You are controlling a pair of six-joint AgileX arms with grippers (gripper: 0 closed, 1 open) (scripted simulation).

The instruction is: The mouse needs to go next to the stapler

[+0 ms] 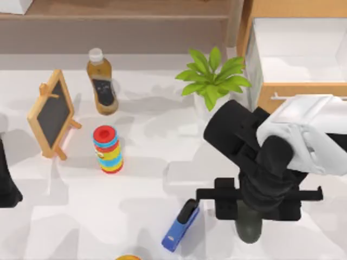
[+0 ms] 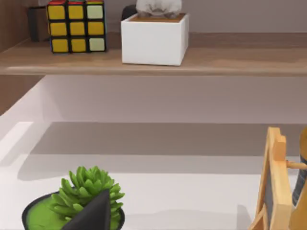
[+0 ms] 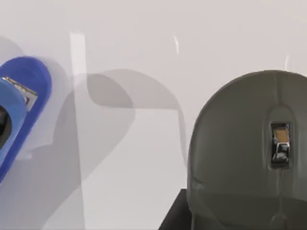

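Dark grey, smooth rounded mouse (image 1: 250, 228) held above the white table (image 1: 81, 216) at the near right, mostly covered from above by the right gripper (image 1: 255, 208). Cannot tell how wide the fingers stand. Seen close in the right wrist view: mouse (image 3: 249, 153) with its scroll wheel, apart from the blue stapler with black top arm (image 3: 17, 110). Stapler (image 1: 181, 226) resting just left of the mouse, tilted. Left arm (image 1: 6, 184) parked at the left edge.
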